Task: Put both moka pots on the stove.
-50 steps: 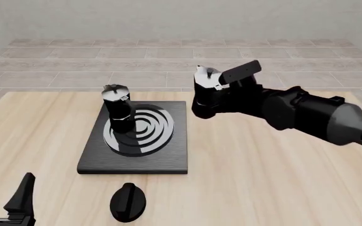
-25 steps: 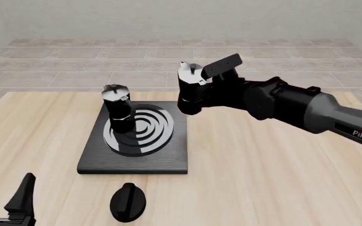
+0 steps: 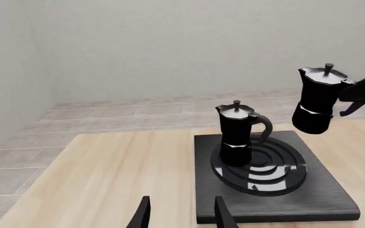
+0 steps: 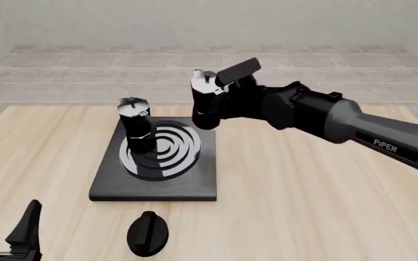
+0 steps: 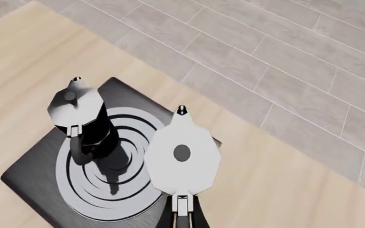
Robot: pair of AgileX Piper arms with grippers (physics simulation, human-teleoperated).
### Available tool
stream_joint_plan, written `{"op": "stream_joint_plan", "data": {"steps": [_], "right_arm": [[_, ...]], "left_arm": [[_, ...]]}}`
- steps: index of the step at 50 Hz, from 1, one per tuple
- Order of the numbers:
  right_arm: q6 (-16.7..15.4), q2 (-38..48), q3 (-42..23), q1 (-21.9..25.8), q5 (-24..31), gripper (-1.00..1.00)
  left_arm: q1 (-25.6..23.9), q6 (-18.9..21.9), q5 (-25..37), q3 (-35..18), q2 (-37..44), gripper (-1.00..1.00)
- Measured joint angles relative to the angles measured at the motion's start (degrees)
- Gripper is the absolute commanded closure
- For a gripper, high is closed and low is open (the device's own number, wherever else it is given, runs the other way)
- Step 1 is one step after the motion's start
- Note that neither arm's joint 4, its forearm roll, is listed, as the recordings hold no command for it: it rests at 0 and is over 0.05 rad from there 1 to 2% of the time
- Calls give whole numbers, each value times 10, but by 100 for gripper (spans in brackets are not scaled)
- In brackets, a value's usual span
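Second pot coming in over the stove

Right pincer clamped on the raised pot; I'd set it on the stove rings beside the first pot, no bumping. Left pincer apart.

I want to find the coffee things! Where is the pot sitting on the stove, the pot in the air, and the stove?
Pot on the stove [image 4: 135, 126]: front view, on its black body.
Lifted pot [image 4: 204, 103]: front view, on its body.
Stove [image 4: 154, 188]: front view, on its bare front edge.

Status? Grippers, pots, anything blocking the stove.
Right gripper shut on second moka pot, airborne at stove far-right corner. Left gripper open, idle. First moka pot on rings. Nothing blocking.
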Motion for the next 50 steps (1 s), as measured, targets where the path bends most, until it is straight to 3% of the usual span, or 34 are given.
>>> {"op": "stream_joint_plan", "data": {"steps": [50], "right_arm": [[20,63,-71,33,13,100]], "left_arm": [[-1,1,1,-2,0,-100]]}}
